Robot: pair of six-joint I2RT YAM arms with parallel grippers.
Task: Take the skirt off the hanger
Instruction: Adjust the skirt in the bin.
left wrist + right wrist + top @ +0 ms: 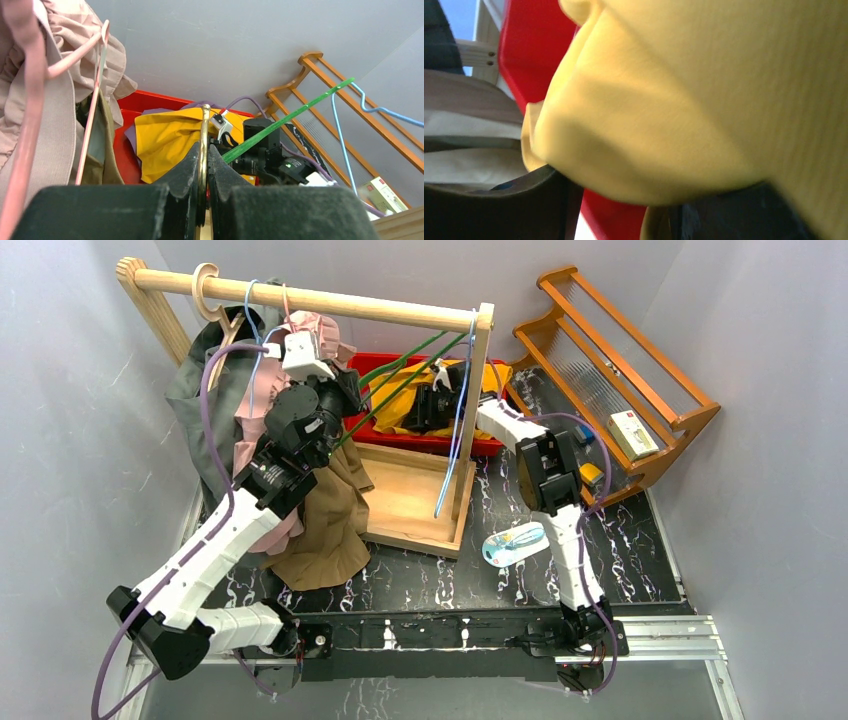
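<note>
The khaki skirt hangs in a bunch under my left gripper, in front of the wooden rack. A strip of it shows in the left wrist view. In that view my left gripper is shut on the thin brass hook of the hanger; the hook's top stands free in the air. The hanger's green bars stick out over the red bin. My right gripper reaches into the red bin. In the right wrist view its jaws stand apart, with yellow cloth bulging over them.
The rack's rod carries a pink garment, a grey garment and blue hangers. Its wooden tray base lies below. An orange wooden shelf stands at the right, and a blue-white item on the table.
</note>
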